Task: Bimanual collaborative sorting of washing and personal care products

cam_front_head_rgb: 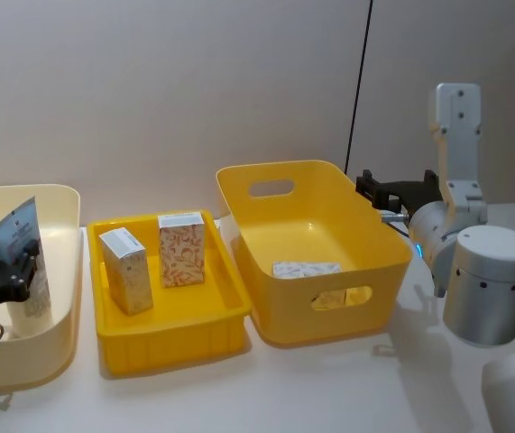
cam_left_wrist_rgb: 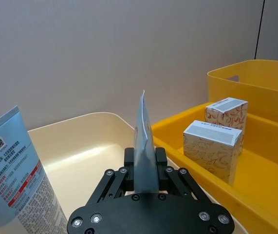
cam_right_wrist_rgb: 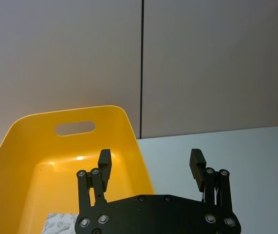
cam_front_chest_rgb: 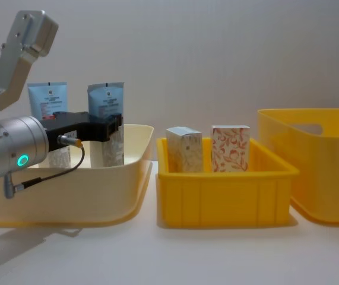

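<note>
My left gripper [cam_front_head_rgb: 28,262] is shut on a squeeze tube [cam_front_head_rgb: 17,229], light blue above and white below, held upright inside the cream bin [cam_front_head_rgb: 63,203]. In the left wrist view the held tube [cam_left_wrist_rgb: 143,141] is edge-on between the fingers, and a second tube [cam_left_wrist_rgb: 17,170] stands beside it. The chest view has both tubes [cam_front_chest_rgb: 107,102] [cam_front_chest_rgb: 47,98] upright in that bin. Two small cartons [cam_front_head_rgb: 125,269] [cam_front_head_rgb: 182,249] stand in the low yellow tray [cam_front_head_rgb: 171,325]. Another carton [cam_front_head_rgb: 306,269] lies flat in the deep yellow bin [cam_front_head_rgb: 266,171]. My right gripper [cam_front_head_rgb: 366,186] hangs open and empty at that bin's far right rim.
The three containers stand side by side across the white table: cream bin left, low tray middle, deep yellow bin [cam_front_chest_rgb: 311,119] right. A black seam [cam_front_head_rgb: 359,81] runs down the wall behind. Bare tabletop lies in front of the containers and right of the deep bin.
</note>
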{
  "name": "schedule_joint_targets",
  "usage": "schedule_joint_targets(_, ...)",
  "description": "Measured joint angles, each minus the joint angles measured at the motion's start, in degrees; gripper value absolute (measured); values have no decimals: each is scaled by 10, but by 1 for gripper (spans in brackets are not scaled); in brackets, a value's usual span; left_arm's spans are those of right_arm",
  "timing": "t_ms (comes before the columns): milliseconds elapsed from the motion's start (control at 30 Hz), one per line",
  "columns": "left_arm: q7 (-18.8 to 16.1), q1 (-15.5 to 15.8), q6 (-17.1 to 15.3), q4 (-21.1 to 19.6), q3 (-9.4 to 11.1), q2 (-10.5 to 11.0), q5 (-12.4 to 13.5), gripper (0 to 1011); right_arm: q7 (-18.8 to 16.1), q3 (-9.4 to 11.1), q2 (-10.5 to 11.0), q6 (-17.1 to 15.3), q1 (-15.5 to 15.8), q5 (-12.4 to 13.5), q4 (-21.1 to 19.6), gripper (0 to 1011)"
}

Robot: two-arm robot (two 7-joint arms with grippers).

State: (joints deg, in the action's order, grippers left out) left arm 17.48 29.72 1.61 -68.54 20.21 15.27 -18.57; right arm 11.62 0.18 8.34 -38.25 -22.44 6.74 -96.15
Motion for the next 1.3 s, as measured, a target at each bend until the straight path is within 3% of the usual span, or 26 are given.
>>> schedule_joint_targets(967,2,2,1,3,0,-1,1,223,0,0,0,0,0,0,0,1001)
schedule_joint_targets(1300,22,7,27,17,-14,-8,-16,223,0,0,0,0,0,0,0,1001)
